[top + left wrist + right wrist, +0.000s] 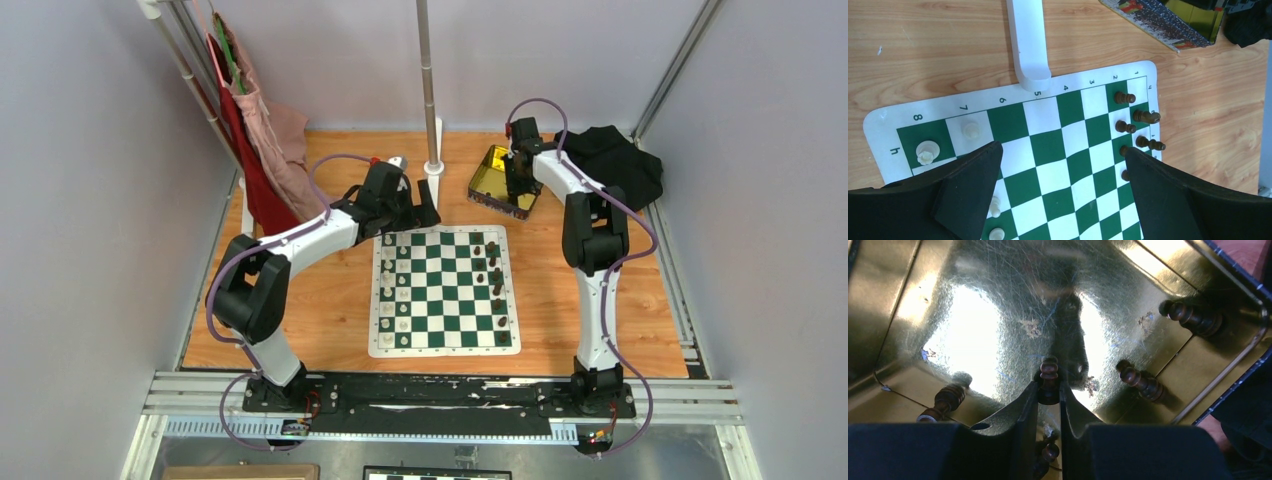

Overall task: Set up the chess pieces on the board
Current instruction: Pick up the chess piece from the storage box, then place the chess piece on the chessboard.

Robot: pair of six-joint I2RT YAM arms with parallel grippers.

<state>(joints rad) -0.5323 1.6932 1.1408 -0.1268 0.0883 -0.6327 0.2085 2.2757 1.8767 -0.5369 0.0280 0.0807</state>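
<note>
The right claw (1049,390) is clenched on one dark brown chess piece (1049,372), pinched between its two fingers low inside the gold tin (973,315). Four loose brown pieces (1140,381) lie on the tin's floor around it: one left, two right, one under the fingers. The tin sits on the bench (560,300) just beyond the far right corner of the board (1048,175). The left claw (1060,150) hangs released, jaws wide apart, above the board's far edge. In its view six standing brown pieces (1124,127) line the board's right side and four cream pieces (928,152) its left.
</note>
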